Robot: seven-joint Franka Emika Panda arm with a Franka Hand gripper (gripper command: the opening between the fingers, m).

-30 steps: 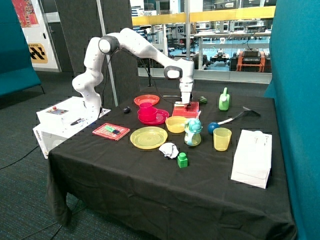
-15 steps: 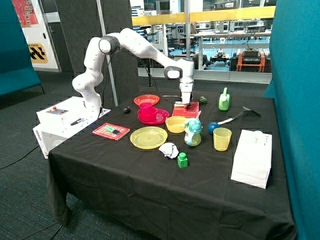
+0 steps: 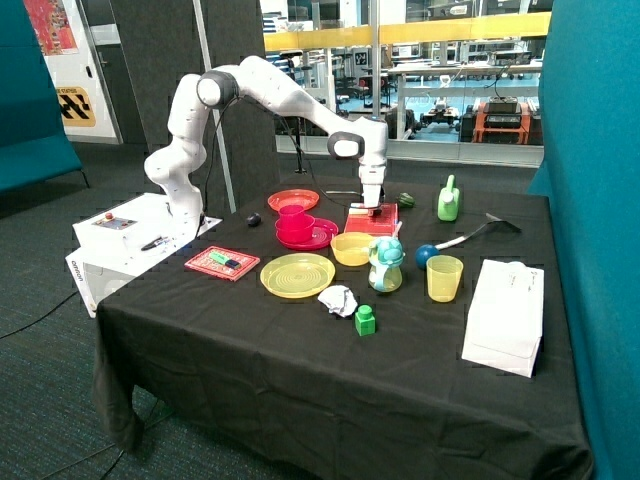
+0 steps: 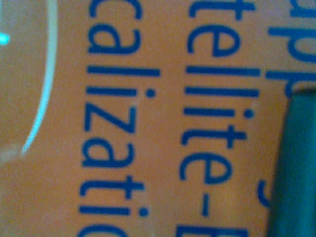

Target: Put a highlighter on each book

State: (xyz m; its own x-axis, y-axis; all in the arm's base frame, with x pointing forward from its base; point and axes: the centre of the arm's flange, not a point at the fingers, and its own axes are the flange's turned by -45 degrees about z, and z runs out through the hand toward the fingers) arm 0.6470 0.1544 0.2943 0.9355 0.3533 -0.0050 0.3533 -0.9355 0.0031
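The arm has not moved since the earlier frames: the end effector (image 3: 372, 207) stays down on the far red book (image 3: 371, 219); its opening cannot be told. The near book (image 3: 222, 263) carries a highlighter (image 3: 222, 258).

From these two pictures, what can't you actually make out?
- Hand: outside view, too small to tell open or shut, or whether it holds anything.
- Far book: outside view, hand covers part of it.
- Book cover: wrist view, so close that the lettering is cut off by the edges.
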